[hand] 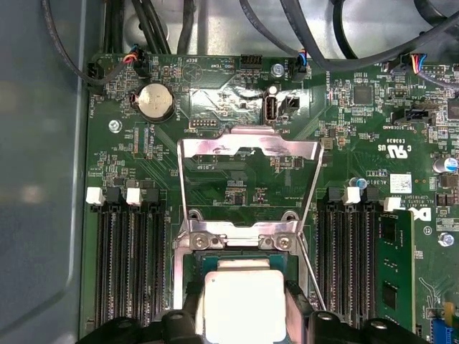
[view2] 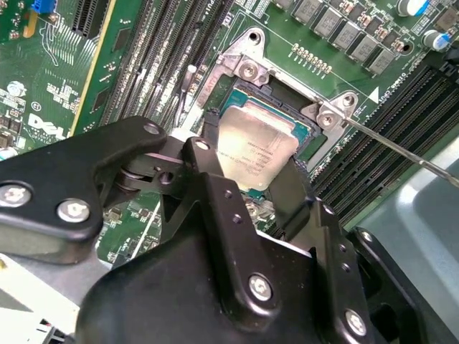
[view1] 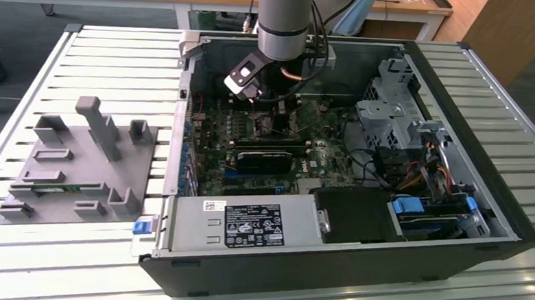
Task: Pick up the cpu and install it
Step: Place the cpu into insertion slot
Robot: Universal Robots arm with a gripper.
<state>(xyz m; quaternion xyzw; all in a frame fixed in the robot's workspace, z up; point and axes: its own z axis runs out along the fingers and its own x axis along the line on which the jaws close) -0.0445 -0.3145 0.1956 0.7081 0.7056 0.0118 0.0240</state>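
silvery-grey metal is seen between the black fingers (hand: 189,312) of the gripper (view2: 249,166): the cpu (hand: 244,294) is clasped by two opposite edges, the jaws being drawn in just to its width. it is held at the socket (view2: 283,107) on the green motherboard (hand: 122,165), in the far half of the open computer case (view1: 334,277), to the exterior view's left of the drive cage (view1: 384,111). whether it is fully seated cannot be told. the pick-up is judged done, the placing nearly so. the silver load plate (hand: 247,147) is stood open and its wire lever (view2: 401,154) unlatched; the chip is not yet released or clamped.
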